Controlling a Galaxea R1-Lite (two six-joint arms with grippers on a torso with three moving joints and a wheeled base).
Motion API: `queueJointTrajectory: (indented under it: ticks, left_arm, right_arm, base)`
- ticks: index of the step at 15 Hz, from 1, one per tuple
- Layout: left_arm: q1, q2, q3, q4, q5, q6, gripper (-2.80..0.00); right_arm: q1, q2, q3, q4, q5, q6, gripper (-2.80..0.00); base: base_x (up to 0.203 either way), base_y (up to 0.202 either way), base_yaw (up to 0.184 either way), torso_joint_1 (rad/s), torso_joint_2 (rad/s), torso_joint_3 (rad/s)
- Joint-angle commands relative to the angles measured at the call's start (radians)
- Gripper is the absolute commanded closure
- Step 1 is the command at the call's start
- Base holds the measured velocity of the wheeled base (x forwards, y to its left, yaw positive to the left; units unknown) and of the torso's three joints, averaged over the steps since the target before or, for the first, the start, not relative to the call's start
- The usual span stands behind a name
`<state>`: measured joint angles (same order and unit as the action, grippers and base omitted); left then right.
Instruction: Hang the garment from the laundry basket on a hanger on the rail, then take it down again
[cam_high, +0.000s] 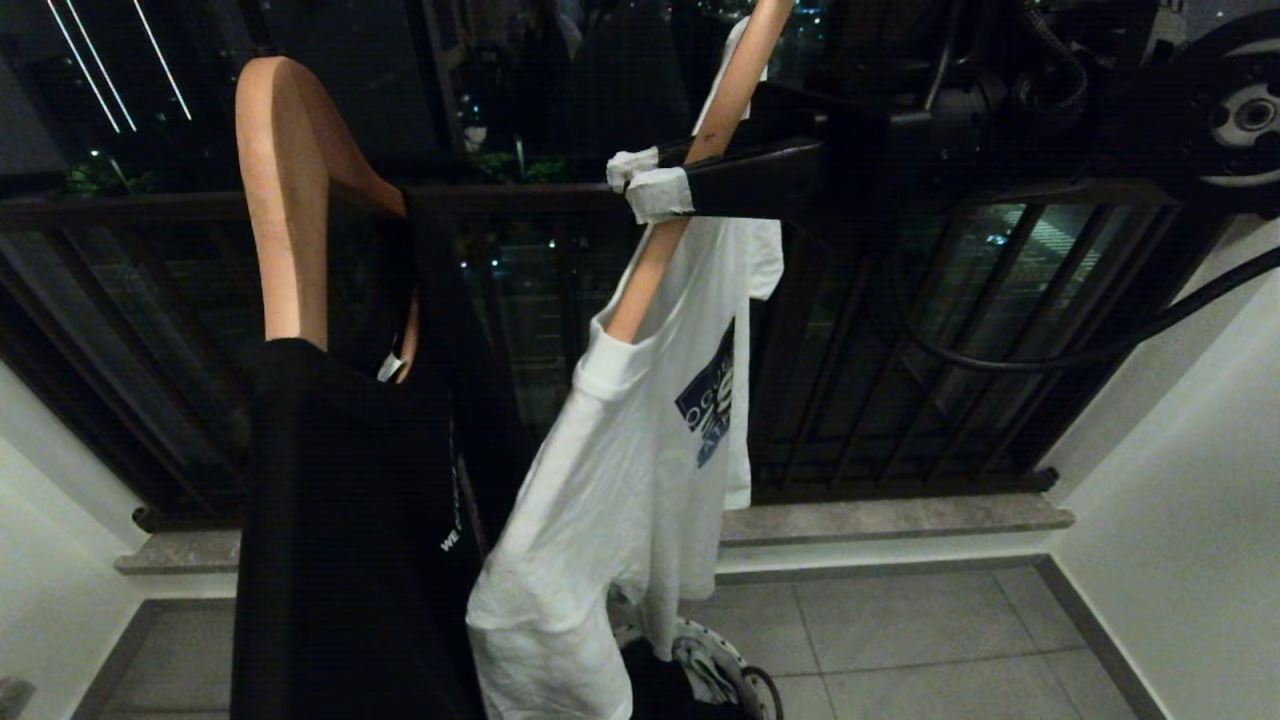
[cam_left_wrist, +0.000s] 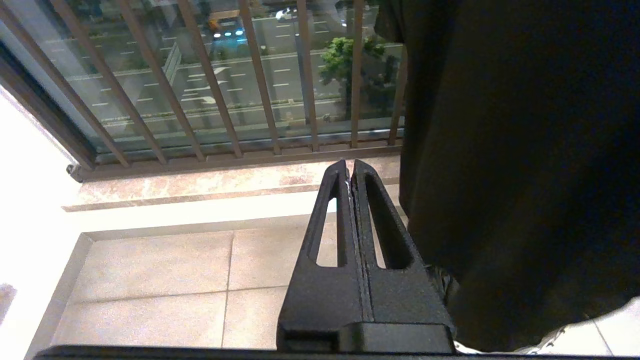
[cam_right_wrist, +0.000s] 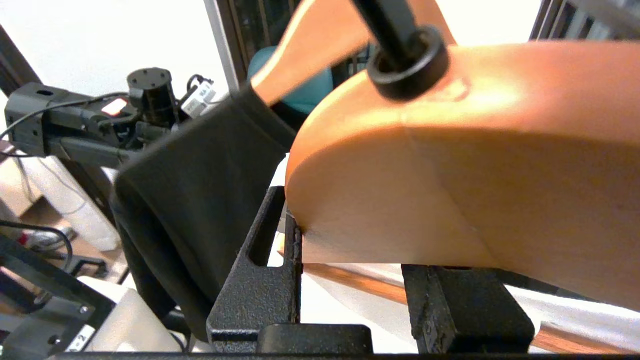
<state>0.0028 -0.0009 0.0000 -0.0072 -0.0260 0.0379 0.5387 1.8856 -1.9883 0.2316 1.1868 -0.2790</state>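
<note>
Two wooden hangers occupy the head view, read here left to right with the white T-shirt (cam_high: 640, 470) as landmark. Left of the white T-shirt hangs a black garment (cam_high: 350, 520) on its own wooden hanger (cam_high: 285, 200), close enough that the two fabrics touch low down. The white T-shirt sits on a second wooden hanger (cam_high: 690, 160), tilted steeply so that one sleeve end points down and the collar gapes. Just above the white T-shirt's shoulder the right gripper (cam_high: 645, 185) reaches in from the right, its padded fingers partly closed on the arm of this hanger; the right wrist view confirms wood clamped between the jaws. Below the white T-shirt's hem, part of the laundry basket (cam_high: 720, 670) shows on the tiled floor. Behind the white T-shirt run the dark window-guard bars (cam_high: 900, 350); the rail is not in view, so whether the hook is seated cannot be told. The left gripper (cam_left_wrist: 352, 172), parked low beside the black garment, has its jaws pressed together and holds nothing. Judged risk: given the steep tilt, the shirt could slide off the lower arm of the hanger; the smooth wood could also twist in the grip, and the swinging cloth could catch the neighbouring black garment.
</note>
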Motion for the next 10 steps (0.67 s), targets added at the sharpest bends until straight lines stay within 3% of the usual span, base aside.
queueJointTrajectory:
  ticks: [1, 10]
  left_arm:
    - [0.0, -0.001, 0.003, 0.0, 0.0, 0.0, 0.0]
    - [0.0, -0.001, 0.003, 0.0, 0.0, 0.0, 0.0]
  right_arm:
    - [0.0, 0.03, 0.0, 0.002, 0.01, -0.002, 0.0]
    - [0.0, -0.004, 0.0, -0.012, 0.01, 0.0, 0.0]
  base:
    - [0.0, 0.0, 0.0, 0.0, 0.0, 0.0]
    - [0.0, 0.0, 0.0, 0.0, 0.0, 0.0]
